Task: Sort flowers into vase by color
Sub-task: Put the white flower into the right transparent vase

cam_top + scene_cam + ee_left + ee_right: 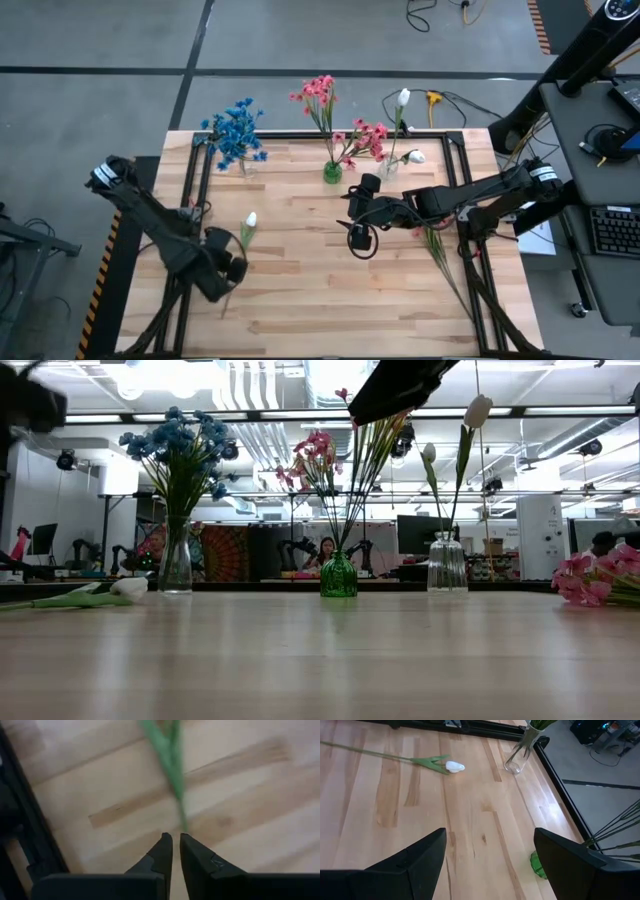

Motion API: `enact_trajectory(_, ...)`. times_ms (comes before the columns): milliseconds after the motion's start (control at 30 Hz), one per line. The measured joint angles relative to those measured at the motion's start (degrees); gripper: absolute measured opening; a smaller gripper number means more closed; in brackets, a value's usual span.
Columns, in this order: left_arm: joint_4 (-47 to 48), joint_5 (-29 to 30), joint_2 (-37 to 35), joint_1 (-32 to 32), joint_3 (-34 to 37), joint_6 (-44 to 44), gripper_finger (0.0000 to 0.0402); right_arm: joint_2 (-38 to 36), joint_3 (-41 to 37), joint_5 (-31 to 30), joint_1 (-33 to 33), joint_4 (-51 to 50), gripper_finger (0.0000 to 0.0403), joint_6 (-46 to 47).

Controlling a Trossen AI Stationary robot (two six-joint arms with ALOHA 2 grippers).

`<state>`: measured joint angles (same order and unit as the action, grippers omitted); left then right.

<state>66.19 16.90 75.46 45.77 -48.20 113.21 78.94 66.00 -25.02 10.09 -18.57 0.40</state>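
White tulip lying flat on the tabletop, that's your piece right now, on the left side with its thin green stem trailing toward the near edge. Your left gripper is down over that stem with its jaws pinched almost together; in the left wrist view the stem runs right into the gap, but the jaws are empty above its lower part, well away from the bud. Expect it to weigh next to nothing but flex and droop, so the bud end may swing once it lifts, and a thin, smooth stem can twist in the pinch. A hold closer to the leaves would steady it. Your left arm reaches in from the far left corner, bent low, wrist angled down at the wood. Your right gripper hangs over the middle, jaws spread wide with nothing between them, the arm stretched in from the right side. Along the far edge stand the blue flowers in their vase, the pink flowers in the green vase, and the clear vase with white buds; more pink stems lie at the right.
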Motion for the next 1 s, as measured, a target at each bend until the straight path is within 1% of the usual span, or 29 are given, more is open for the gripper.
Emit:
enact_trajectory(67, -0.85, -1.19, 0.19, -1.84, 2.07, -0.06, 0.0029, 0.00, 0.00, -0.02, 0.00, 0.02, 0.0292, 0.02)
enact_trajectory(167, -5.05, -0.33, 0.20, -4.13, 4.43, -1.75, 0.0051, 0.00, 0.00, -0.02, 0.00, 0.00, 0.0292, 0.02)
enact_trajectory(367, -12.11, -0.42, 0.54, -6.71, 6.51, -7.63, 0.0111, 0.00, 0.00, -0.02, 0.00, 0.00, 0.0292, 0.02)
enact_trajectory(467, -12.50, -0.98, 2.08, -6.92, 7.81, -6.77, 0.0139, 0.00, 0.00, -0.02, 0.00, 0.00, 0.0292, 0.02)
enact_trajectory(567, -13.80, -1.02, 3.52, -6.90, 8.19, -6.29, 0.0157, 0.00, 0.00, -0.02, 0.00, 0.00, 0.0292, 0.04)
enact_trajectory(867, -17.07, -1.00, 8.76, -7.14, 7.66, -7.16, 0.0164, 0.00, 0.00, -0.02, 0.00, 0.02, 0.0292, 0.38)
enact_trajectory(1000, -18.90, -0.99, 12.32, -7.96, 7.71, -7.91, 0.0157, 0.00, 0.00, -0.03, 0.00, 0.02, 0.0292, 0.67)
